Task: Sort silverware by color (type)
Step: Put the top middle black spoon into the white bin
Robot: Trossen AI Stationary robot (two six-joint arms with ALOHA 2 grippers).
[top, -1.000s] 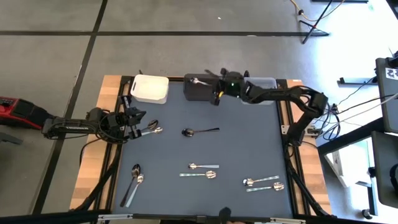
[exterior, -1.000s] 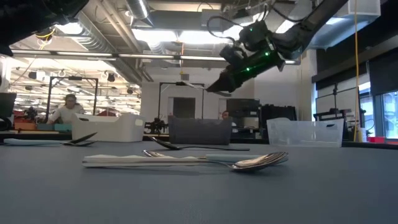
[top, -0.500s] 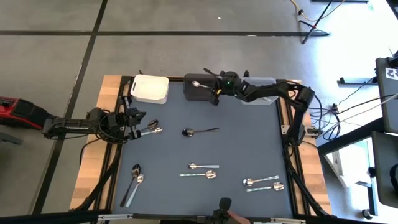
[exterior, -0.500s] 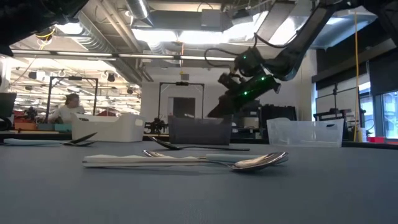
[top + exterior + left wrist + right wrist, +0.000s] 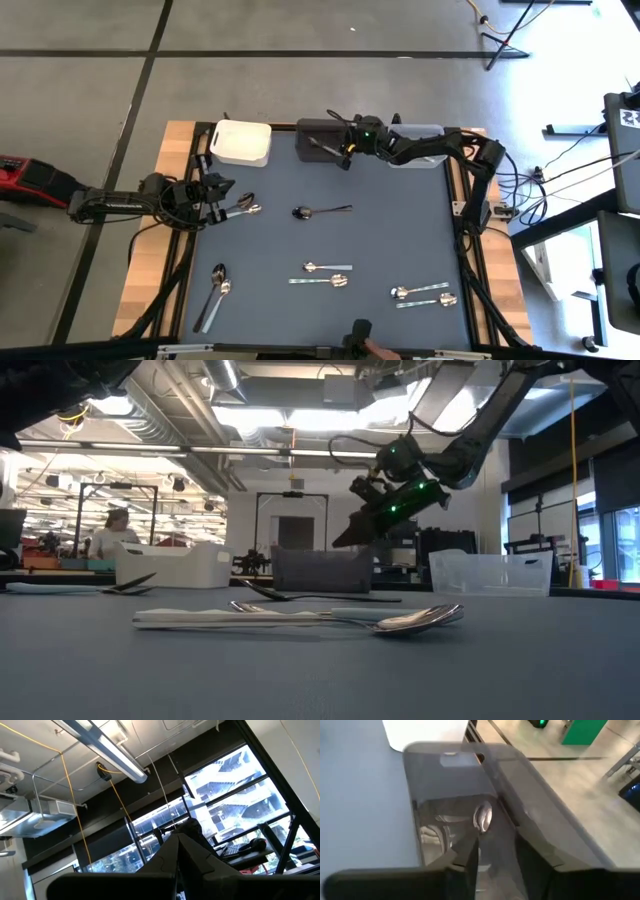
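Right gripper (image 5: 343, 148) hangs over the dark bin (image 5: 318, 150) at top centre of the high view, fingers apart; a silver spoon (image 5: 483, 816) lies inside. Left gripper (image 5: 222, 197) rests at left edge; fingers are shut. Other spoons (image 5: 322, 211) scattered on mat. No readable writing.
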